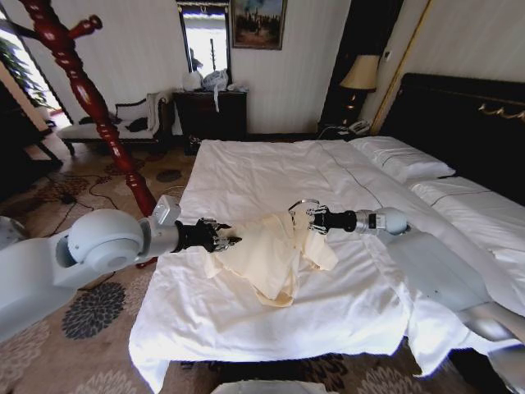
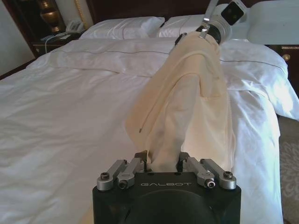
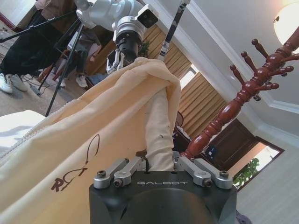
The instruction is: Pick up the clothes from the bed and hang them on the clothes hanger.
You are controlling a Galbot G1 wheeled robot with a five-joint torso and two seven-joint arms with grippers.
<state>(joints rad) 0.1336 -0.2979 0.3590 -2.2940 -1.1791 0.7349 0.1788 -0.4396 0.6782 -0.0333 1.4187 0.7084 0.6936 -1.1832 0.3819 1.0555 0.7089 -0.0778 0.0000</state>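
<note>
The clothes [image 1: 271,254], a pale cream-yellow garment, are seen held up between both hands above the white duvet of the bed [image 1: 246,180], with the lower folds draped down and resting on the bedding. The left hand [image 1: 223,240] is positioned at the garment's left edge, near the left side of the bed; in the left wrist view its fingers [image 2: 135,164] are seen pinched together on a bunched fold of the fabric. The right hand [image 1: 310,218] is held over the middle of the bed at the garment's right upper edge; in the right wrist view its fingers [image 3: 183,163] are likewise closed on a gathered fold of the cloth. A dark script mark is noted on the fabric in the right wrist view. The clothes hanger [image 1: 90,98], a glossy dark-red turned-wood stand, is seen standing on the patterned carpet beside the bed's left side, well apart from the garment.
</note>
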